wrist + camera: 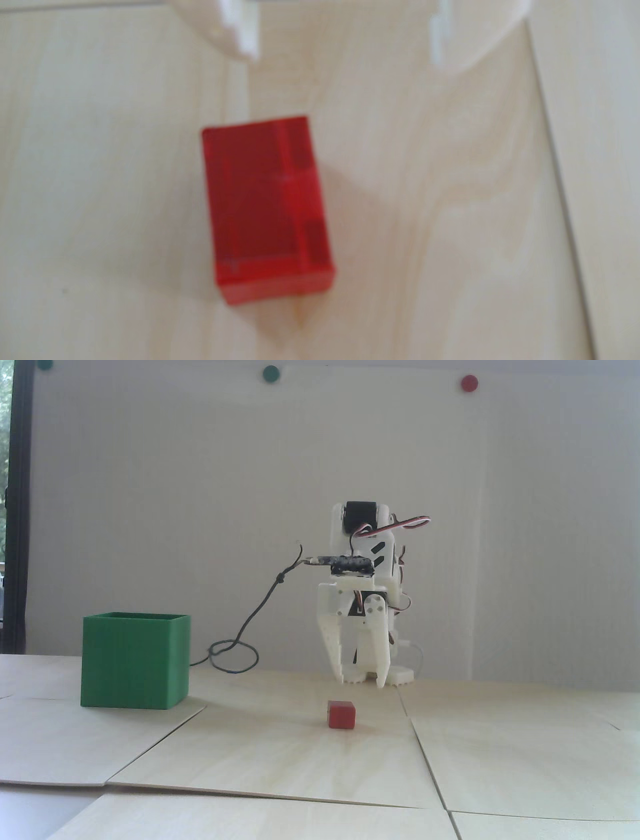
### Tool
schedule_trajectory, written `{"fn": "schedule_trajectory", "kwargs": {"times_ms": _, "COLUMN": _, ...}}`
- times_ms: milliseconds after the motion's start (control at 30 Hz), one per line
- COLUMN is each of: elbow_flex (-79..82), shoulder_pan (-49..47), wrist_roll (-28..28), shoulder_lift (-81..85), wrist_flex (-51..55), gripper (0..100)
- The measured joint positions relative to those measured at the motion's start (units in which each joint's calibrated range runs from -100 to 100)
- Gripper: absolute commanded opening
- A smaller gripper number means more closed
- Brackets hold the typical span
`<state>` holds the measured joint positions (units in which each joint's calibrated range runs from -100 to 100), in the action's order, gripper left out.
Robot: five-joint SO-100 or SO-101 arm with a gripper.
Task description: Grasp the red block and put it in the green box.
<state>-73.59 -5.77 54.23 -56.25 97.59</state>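
Gripper: the white two-finger gripper [361, 682] points down at the table, its jaws partly open and holding nothing; in the wrist view both fingertips [249, 38] enter blurred from the top edge, with a gap between them.
Red block: the red block [341, 714] rests on the pale wooden table [280, 755], below the fingertips and apart from them — in the wrist view the red block [268, 211] lies below the gap and nearer the left-hand fingertip than the right.
Green box: the green box [135, 660] stands upright on the table, well apart from the block, to the left in the fixed view, its top open.
Cable: a dark cable [250, 620] runs from the wrist camera down to a loop on the table beside the box.
Wall: green and red round dots [469, 383] sit high on the white wall.
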Motion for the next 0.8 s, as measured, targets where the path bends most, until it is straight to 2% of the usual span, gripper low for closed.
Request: {"fn": "schedule_trajectory", "kwargs": {"times_ms": 800, "elbow_flex": -1.52, "shoulder_pan": 0.38, "wrist_roll": 0.46, "shoulder_lift": -2.99, "wrist_flex": -0.42, "gripper": 18}}
